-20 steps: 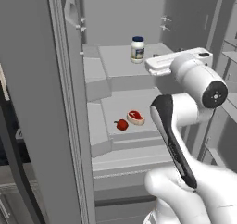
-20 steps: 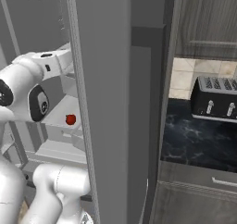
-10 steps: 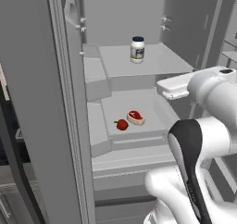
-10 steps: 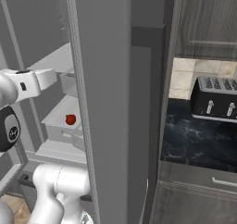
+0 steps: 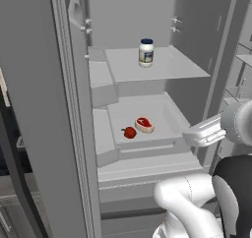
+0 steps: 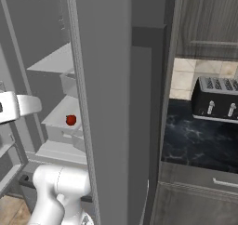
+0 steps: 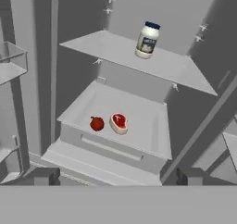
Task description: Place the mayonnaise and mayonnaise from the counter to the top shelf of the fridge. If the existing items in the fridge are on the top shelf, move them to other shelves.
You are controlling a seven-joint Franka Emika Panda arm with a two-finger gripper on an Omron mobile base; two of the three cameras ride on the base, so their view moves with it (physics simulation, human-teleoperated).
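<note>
White mayonnaise jar [image 5: 145, 52] upright on top shelf [image 5: 172, 67]; steak [image 5: 144, 125] and red vegetable [image 5: 129, 132] on lower shelf [image 5: 162, 116]. Pincer [image 7: 118, 174] released, empty, outside fridge [image 5: 39, 109]. Risk: arm swinging clips fridge door edge; blue-lidded jar in view.

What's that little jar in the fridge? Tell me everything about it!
The jar is small, slim and white, with a dark navy lid and a label on its front too blurry to read. It stands upright and alone on the top shelf of the open fridge, its bottom resting on the shelf. Nothing else touches it.
</note>
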